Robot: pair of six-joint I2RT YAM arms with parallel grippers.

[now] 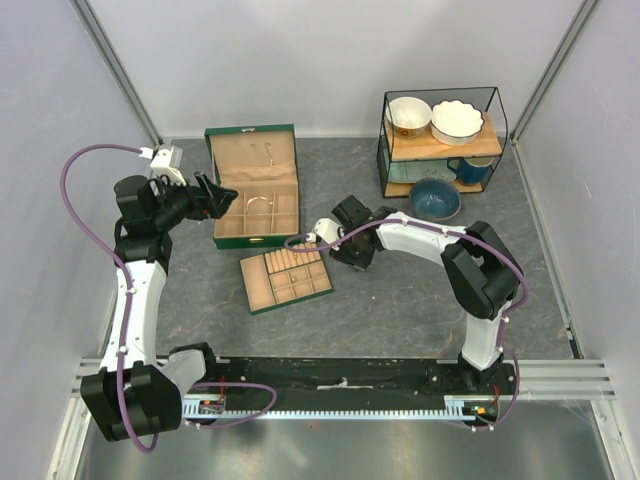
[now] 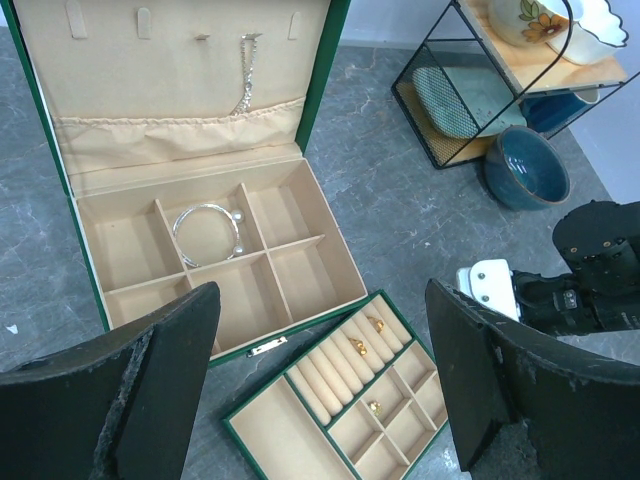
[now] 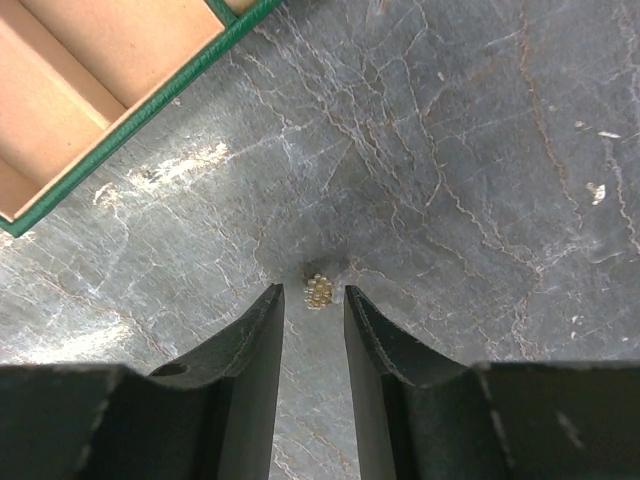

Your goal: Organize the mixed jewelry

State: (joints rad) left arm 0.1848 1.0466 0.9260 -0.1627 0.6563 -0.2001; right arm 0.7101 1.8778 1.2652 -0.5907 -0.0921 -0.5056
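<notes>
The right claw (image 3: 312,297) stands partly open and empty, its tips on the counter (image 3: 470,150) either side of a tiny gold stud (image 3: 319,291). The stud lies at the very tips, so closing may flick it away. The left claw (image 2: 322,300) hangs wide open, empty.

Left arm (image 1: 135,300): rises from its base at the near left, elbow bent, forearm reaching right.
Left pincer (image 1: 213,195): held aloft, tilted downward, jaws spread wide.
Right arm (image 1: 420,235): upright from its base at the near right, folded at the elbow, white forearm stretched leftward.
Right pincer (image 3: 315,300): pointed downward, jaws drawn to a narrow gap, tips not meeting.
</notes>
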